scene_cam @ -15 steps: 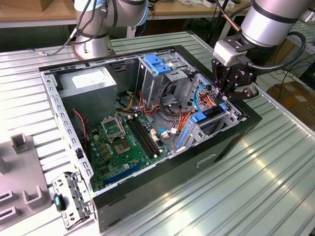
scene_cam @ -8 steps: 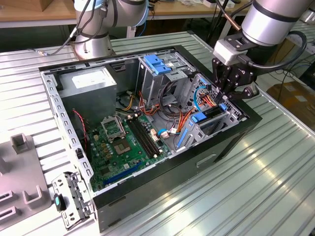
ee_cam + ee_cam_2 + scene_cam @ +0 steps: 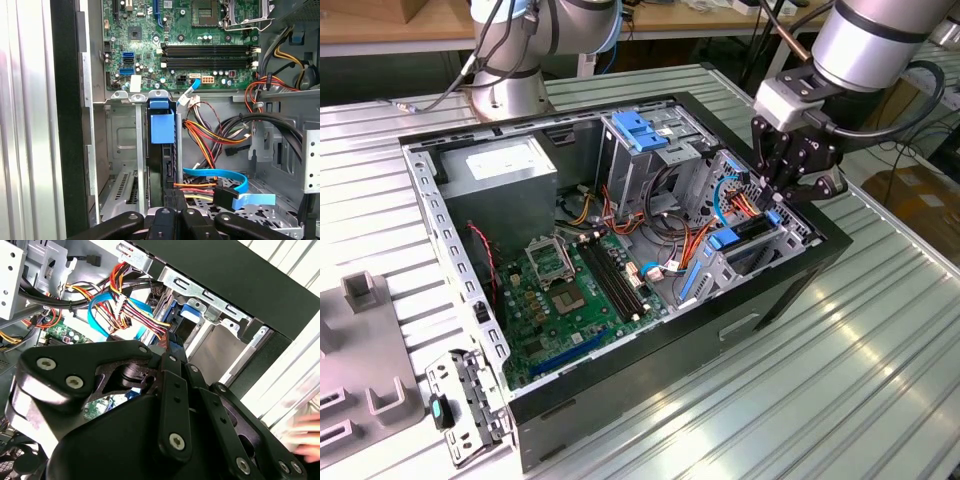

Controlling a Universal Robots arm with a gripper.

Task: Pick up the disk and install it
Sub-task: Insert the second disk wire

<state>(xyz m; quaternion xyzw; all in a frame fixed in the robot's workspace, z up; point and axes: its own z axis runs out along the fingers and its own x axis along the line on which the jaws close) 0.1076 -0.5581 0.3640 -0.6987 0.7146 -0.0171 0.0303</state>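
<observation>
**Claw at the drive bay, disk seated between the metal walls**

The black claw (image 3: 798,175) hangs over the corner of the open black computer case (image 3: 740,330) that sits on the ribbed metal surface (image 3: 860,360). Just below the claw, the flat dark-grey disk with bright blue plastic rails (image 3: 161,150) stands on edge in the grey metal drive cage (image 3: 120,150), one blue end tab close to the claw. In the first wrist view the fingertips (image 3: 170,207) sit right at the disk's near edge; they are shut, not clamped around it, and whether they touch it I cannot tell. Beside the claw, a thin blue data cable (image 3: 225,182) loops across bundled red, yellow and orange wires (image 3: 200,130). Beyond the cage lies the green motherboard (image 3: 560,295). In the second wrist view, a blurred hand (image 3: 305,435) shows past the case, over the surface.
</observation>
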